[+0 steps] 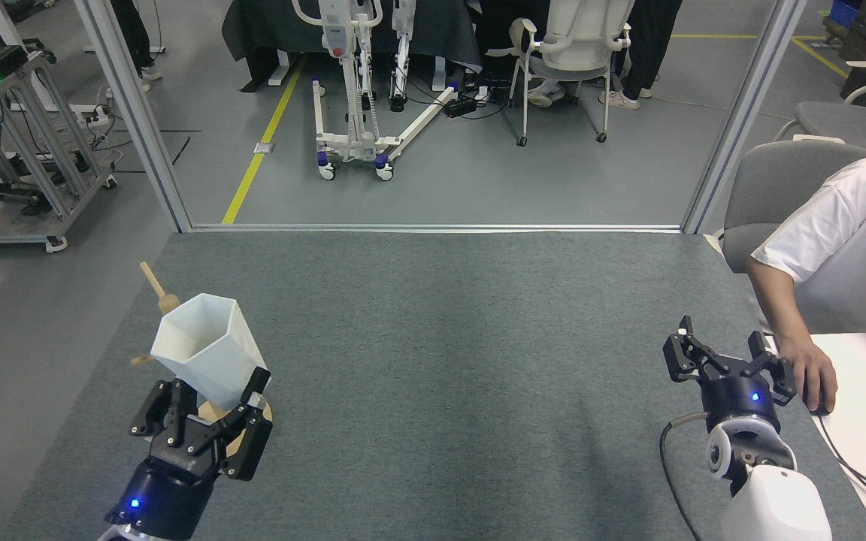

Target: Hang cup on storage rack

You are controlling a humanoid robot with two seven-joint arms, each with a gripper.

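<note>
I work in a robotics lab: yellow floor line (264, 135), wheeled lift frame (361, 113), aluminium equipment rack (23, 143), office chairs (572, 52).

Cup (204, 349) in left claw (207, 402), seemingly before storage rack (166, 300).

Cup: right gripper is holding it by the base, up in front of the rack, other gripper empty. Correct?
Not quite: the head view shows the left gripper shut on the cup at its base, in front of the storage rack. The right gripper is the empty one, open, near the person's hand.
</note>
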